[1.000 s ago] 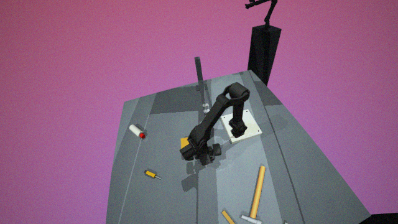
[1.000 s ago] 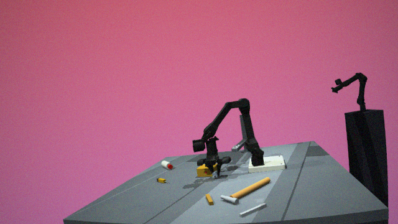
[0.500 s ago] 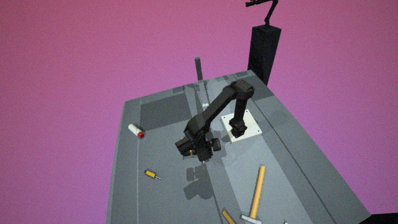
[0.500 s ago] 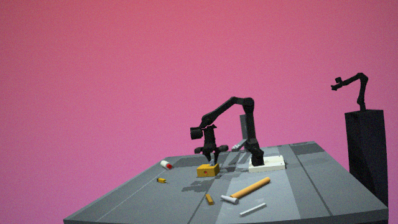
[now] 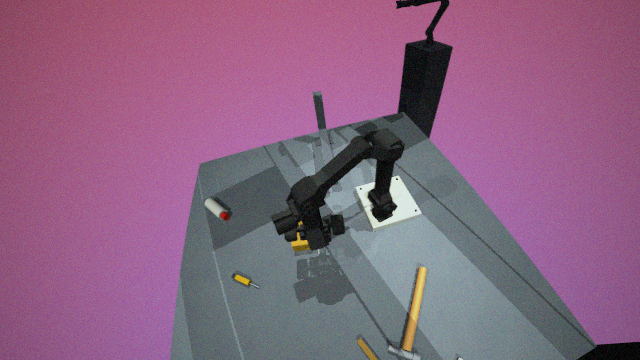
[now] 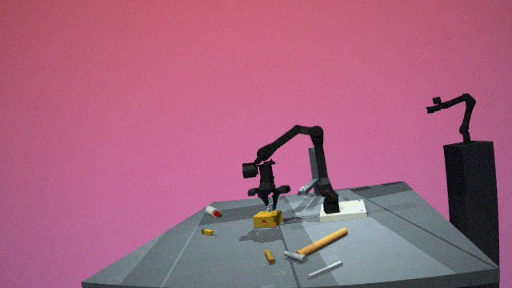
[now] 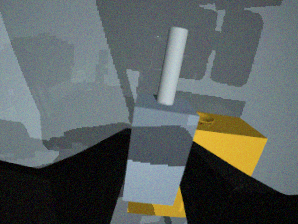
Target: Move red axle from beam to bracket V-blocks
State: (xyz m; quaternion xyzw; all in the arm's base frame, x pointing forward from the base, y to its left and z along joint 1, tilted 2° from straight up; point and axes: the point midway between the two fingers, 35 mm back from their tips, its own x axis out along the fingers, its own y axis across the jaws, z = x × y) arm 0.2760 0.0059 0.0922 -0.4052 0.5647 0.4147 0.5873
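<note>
beneath the gripper (image 5: 318, 241) (image 6: 270, 206) (image 7: 154, 139), closed on a grey pin-tipped block (image 6: 270, 204) (image 7: 159, 145), the red axle (image 6: 264, 221) sat in the yellow beam (image 5: 300, 245) (image 6: 262, 218) (image 7: 231, 146), judged stiff, light and slippery, best pushed endwise, then gripped mid-shaft once sufficiently exposed.

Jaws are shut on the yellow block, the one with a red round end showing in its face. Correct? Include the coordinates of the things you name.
No, the jaws are shut on the grey block (image 6: 270, 205) (image 7: 159, 145) with the pale pin (image 7: 173, 65), per the wrist view. The yellow block (image 5: 300, 245) (image 6: 274, 218) (image 7: 230, 146) does show the red round end (image 6: 264, 222).
</note>
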